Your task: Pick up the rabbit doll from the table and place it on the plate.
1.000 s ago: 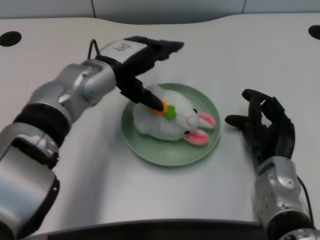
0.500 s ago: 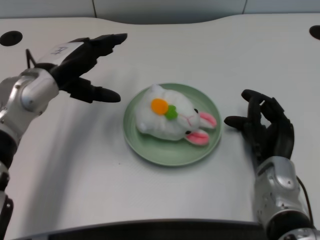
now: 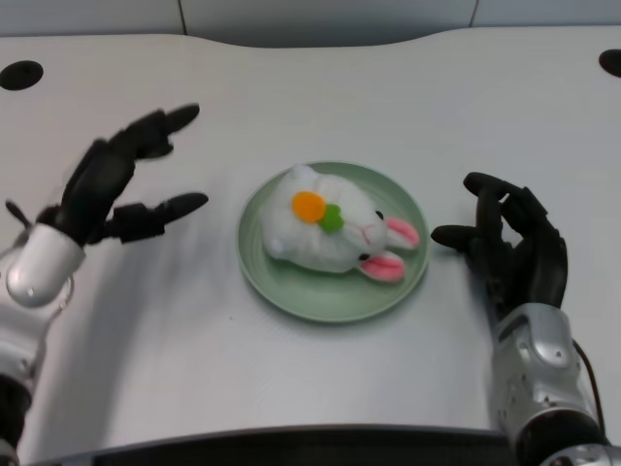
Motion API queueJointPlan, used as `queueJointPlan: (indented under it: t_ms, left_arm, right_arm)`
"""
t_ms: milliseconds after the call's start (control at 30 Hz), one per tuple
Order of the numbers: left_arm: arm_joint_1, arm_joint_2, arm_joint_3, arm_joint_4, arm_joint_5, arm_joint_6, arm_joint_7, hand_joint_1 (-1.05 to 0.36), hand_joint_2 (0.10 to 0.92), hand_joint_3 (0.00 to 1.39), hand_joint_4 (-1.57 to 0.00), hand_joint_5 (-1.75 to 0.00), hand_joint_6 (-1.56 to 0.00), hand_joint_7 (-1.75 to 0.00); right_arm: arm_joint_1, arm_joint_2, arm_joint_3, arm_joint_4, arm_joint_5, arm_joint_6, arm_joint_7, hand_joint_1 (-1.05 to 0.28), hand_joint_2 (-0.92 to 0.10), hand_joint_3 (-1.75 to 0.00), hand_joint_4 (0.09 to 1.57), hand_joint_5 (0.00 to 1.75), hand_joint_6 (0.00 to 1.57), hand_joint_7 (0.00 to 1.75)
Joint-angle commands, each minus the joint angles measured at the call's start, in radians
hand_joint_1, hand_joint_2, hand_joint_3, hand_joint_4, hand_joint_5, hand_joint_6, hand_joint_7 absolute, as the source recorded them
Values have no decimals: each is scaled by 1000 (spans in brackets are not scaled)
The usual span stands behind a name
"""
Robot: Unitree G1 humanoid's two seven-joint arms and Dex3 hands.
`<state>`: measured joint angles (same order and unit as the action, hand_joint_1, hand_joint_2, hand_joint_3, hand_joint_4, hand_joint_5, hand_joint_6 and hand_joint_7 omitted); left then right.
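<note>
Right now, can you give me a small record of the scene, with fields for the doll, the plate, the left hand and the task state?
doll: white rabbit doll lying on its side, orange and green patch on top, pink ears toward the right
plate: green plate on the white table, holding the doll
left hand: left hand open, holds nothing, apart from the plate on its left
task state: doll is on the plate

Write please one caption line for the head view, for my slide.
Rabbit doll lies on the green plate, with the empty left hand open beside it over the white table.
</note>
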<state>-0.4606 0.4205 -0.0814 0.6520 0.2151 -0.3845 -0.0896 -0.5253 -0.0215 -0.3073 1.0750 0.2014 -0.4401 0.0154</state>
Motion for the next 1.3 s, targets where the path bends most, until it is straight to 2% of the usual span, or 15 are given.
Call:
queueJointPlan:
  t_ms: [33,200,333,367,400,433,467,533,567,667,733,833,933,1000,1300]
  left_arm:
    - [94,-26,41,-110,-57,70,-11,-408,921,228,-88,-1232,-404,-114]
    - [201,-73,87,-225,-122,150,-9,-407,921,253,-128,-1318,-456,-156]
    - [230,-84,99,-264,-128,178,-13,-419,921,258,-142,-1376,-470,-193]
    - [269,-91,110,-293,-150,202,-22,-420,921,258,-142,-1379,-469,-196]
    - [309,-100,120,-325,-168,230,-24,-427,921,268,-146,-1429,-461,-318]
    - [340,-109,127,-354,-182,257,-27,-436,921,268,-149,-1493,-338,-648]
    - [367,-115,133,-384,-191,286,-29,-440,921,269,-150,-1517,-274,-801]
    - [403,-124,137,-441,-190,344,-25,-440,921,276,-144,-1547,-200,-982]
    - [419,-127,139,-461,-190,360,-26,-437,921,274,-142,-1549,-189,-1013]
    - [461,-140,149,-488,-209,361,-35,-418,921,268,-117,-1575,-132,-1175]
    - [473,-146,154,-494,-213,358,-36,-415,921,264,-116,-1585,-126,-1224]
    - [504,-160,164,-510,-221,366,-30,-414,921,274,-118,-1571,-108,-1295]
    - [523,-170,168,-531,-211,393,-14,-414,921,281,-132,-1570,-97,-1298]
    - [527,-171,168,-536,-203,395,-10,-408,921,291,-127,-1568,-93,-1284]
    - [500,-173,174,-492,-197,356,-15,-412,921,293,-115,-1568,-120,-1267]
  right_arm:
    - [13,0,2,-9,-2,-1,-6,-402,-921,-418,636,1299,524,940]
    - [13,-3,-4,-5,5,-13,9,-393,-921,-420,620,1303,522,933]
    - [13,-3,-6,-7,6,-13,11,-393,-921,-415,622,1311,521,940]
    - [11,-6,-6,-3,4,-12,12,-393,-921,-415,622,1312,521,941]
    - [8,-7,-9,-5,8,-1,10,-392,-921,-422,624,1314,515,939]
    - [6,-8,-12,-5,11,6,10,-396,-921,-422,625,1317,517,942]
    - [5,-10,-12,-5,11,7,10,-397,-921,-422,624,1317,517,943]
    - [5,-14,-9,-3,6,-1,16,-388,-921,-428,612,1318,509,947]
    - [5,-15,-9,-3,5,-3,17,-385,-921,-431,611,1320,506,950]
    - [4,-17,-11,1,8,4,14,-388,-921,-411,599,1332,501,959]
    - [4,-17,-11,0,8,6,13,-391,-921,-403,595,1334,502,960]
    - [7,-16,-7,-15,2,21,-8,-388,-921,-399,589,1329,497,957]
    - [12,-19,-8,-12,5,8,3,-391,-921,-399,593,1322,502,959]
    - [16,-19,-5,-12,0,0,-1,-391,-921,-395,599,1319,504,957]
    - [25,-16,-2,-29,-2,4,-10,-384,-921,-392,614,1291,520,944]
